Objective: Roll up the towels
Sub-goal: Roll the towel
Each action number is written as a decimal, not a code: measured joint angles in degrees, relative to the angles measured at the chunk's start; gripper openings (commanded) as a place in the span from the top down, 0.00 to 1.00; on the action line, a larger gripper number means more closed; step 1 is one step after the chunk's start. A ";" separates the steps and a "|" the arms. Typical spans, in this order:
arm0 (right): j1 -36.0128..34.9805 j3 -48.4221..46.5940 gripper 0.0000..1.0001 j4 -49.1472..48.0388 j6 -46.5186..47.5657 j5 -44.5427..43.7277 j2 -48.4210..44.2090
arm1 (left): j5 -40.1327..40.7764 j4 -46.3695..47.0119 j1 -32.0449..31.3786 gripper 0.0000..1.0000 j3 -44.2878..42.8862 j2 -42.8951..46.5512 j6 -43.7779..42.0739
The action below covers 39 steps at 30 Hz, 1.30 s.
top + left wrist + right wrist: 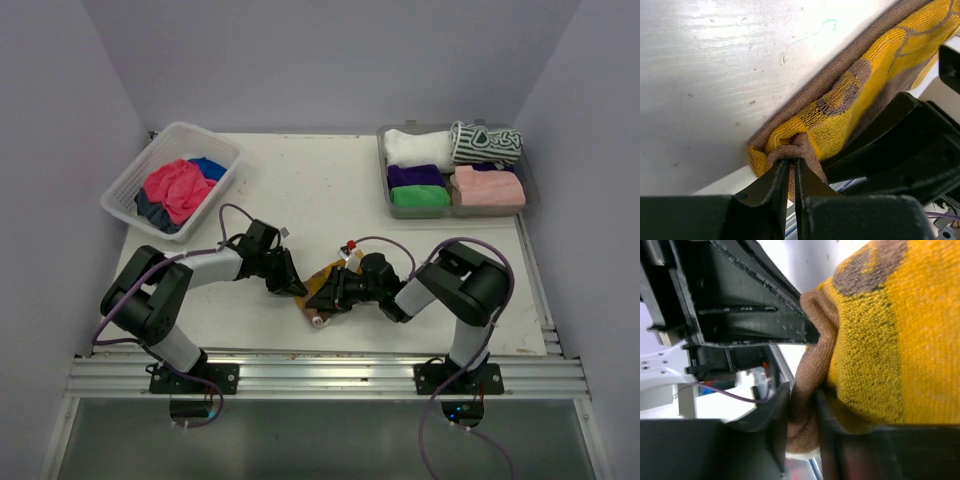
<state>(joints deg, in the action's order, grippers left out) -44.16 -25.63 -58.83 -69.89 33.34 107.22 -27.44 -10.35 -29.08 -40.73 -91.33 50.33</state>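
Observation:
A yellow-and-brown towel (pixel 322 292) lies bunched on the table near the front edge, between my two grippers. From the left, my left gripper (pixel 296 284) reaches it. In the left wrist view that gripper (pixel 791 167) is shut on a fold of the towel's (pixel 860 95) brown hem. My right gripper (pixel 338 292) comes from the right. In the right wrist view the brown edge of the towel (pixel 890 330) fills the narrow gap of that gripper (pixel 805 410). The two grippers almost touch.
A white lattice basket (pixel 222 185) at the back left holds pink (pixel 172 188) and blue (pixel 208 167) towels. A grey tray (pixel 530 190) at the back right holds rolled white, striped, purple, green and pink towels. A metal rail (pixel 320 375) runs along the near edge.

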 measured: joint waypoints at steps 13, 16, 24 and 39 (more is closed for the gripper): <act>-13.16 -18.64 0.99 55.10 25.51 -26.69 -32.04 | -2.64 3.23 0.00 0.88 -0.28 -2.60 -0.46; -18.25 -25.40 1.00 62.01 30.64 -31.78 -28.63 | -2.95 3.56 0.00 0.89 -0.28 -2.80 -0.46; -21.03 -28.17 1.00 72.19 35.87 -36.30 -16.00 | -3.17 3.72 0.00 0.89 -0.28 -2.93 -0.50; -20.96 -23.08 1.00 73.77 34.12 -43.19 -16.68 | -3.78 3.87 0.00 0.89 -0.31 -3.19 -1.55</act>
<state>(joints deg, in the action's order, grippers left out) -65.12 -48.71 14.94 -35.77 -9.85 90.54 -31.22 -6.48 -29.08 -41.04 -94.52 48.77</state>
